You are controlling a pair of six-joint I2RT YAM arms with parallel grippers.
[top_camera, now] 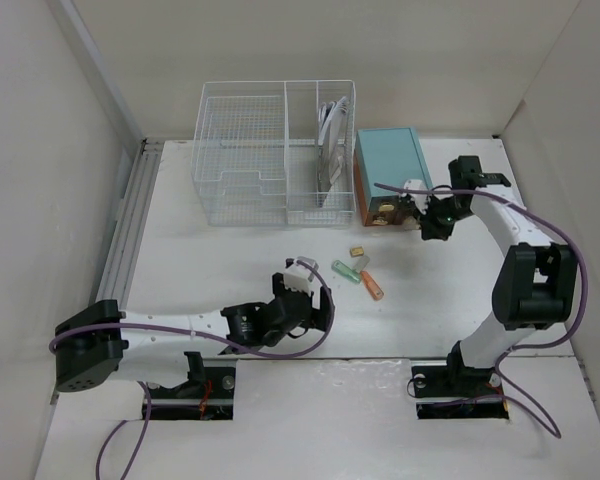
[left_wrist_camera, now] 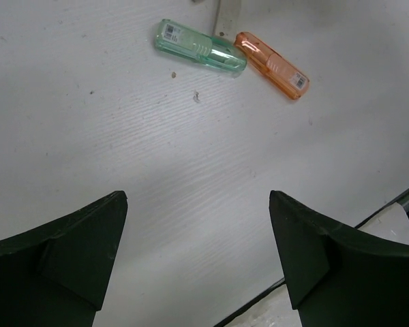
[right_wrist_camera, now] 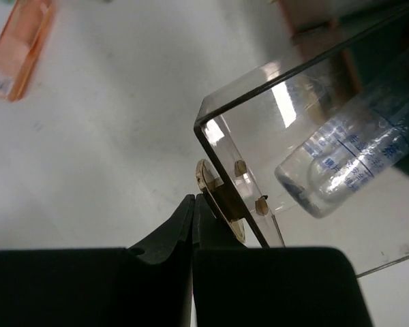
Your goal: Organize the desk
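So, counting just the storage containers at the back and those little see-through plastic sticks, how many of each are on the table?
White wire basket: 1
Teal box: 1
Green stick: 1
Orange stick: 1
Total: 4

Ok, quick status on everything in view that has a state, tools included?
Left tool: open, empty, above the desk.
Right tool: shut beside the brass knob.
Clear drawer: partly pulled out, it seems; clear tube lying inside.
Green case: lying flat on the desk.
Orange case: lying flat beside it.
Wire basket: upright; flat items leaning in its right compartment.
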